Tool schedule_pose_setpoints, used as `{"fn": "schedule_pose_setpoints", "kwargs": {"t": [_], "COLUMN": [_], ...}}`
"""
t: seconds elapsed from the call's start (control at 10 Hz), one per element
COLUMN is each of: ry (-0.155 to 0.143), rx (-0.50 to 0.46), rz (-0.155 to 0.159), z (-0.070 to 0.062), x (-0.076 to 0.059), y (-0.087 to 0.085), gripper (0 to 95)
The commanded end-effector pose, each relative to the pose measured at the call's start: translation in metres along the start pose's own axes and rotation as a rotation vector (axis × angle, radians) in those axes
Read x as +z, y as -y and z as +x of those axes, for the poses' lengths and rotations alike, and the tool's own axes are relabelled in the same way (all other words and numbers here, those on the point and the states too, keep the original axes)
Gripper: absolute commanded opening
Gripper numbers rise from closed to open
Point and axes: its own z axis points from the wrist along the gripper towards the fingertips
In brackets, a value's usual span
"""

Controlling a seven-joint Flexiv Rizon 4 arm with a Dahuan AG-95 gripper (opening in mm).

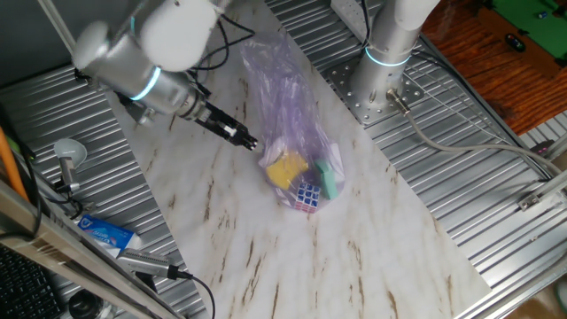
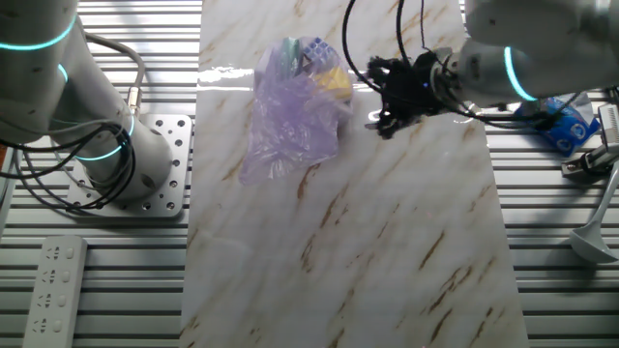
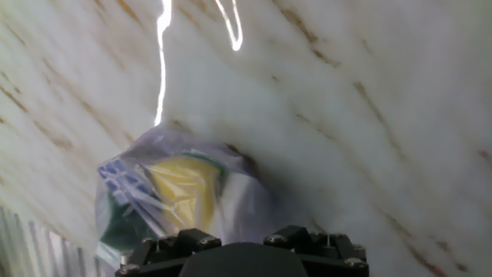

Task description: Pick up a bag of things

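Observation:
The bag of things (image 1: 292, 133) is a long crinkly pale-purple plastic bag lying on the marble board (image 1: 266, 257). A yellow block (image 1: 286, 168), a green piece (image 1: 330, 177) and a multicoloured cube (image 1: 307, 197) show through its near end. It also shows in the other fixed view (image 2: 290, 126) and in the hand view (image 3: 177, 192). My gripper (image 1: 251, 142) is low over the board, just left of the bag's filled end and apart from it. It is mostly open. It holds nothing. The hand view shows only the gripper's base, not the fingertips.
A blue-and-white tube (image 1: 106, 235) lies on the ribbed metal table left of the board, with a white ladle-like tool (image 1: 66, 155) near it. The arm's base plate (image 1: 372, 89) stands at the far right. A white power strip lies beside the base.

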Motion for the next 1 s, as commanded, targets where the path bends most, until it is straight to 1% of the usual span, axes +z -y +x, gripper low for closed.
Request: {"fn": "schedule_pose_setpoints", "kwargs": {"t": [0.1,0.2,0.3,0.4,0.5,0.6,0.7,0.8,1.0], "ry": [0.018,0.024,0.034,0.043,0.049,0.067,0.072,0.075,0.075], "rx": [-0.024,-0.035,-0.037,-0.039,-0.038,-0.023,-0.016,-0.014,-0.01], "rz": [-0.01,-0.022,-0.02,-0.011,-0.01,0.001,0.003,0.006,0.006], "z": [0.02,0.026,0.03,0.031,0.03,0.03,0.03,0.03,0.03], "x": [0.027,0.04,0.049,0.052,0.052,0.052,0.052,0.051,0.051], "y": [-0.005,-0.006,-0.007,-0.007,-0.007,-0.008,-0.008,-0.008,-0.008], "gripper": [76.0,76.0,76.0,76.0,57.0,19.0,19.0,0.0,0.0]}}
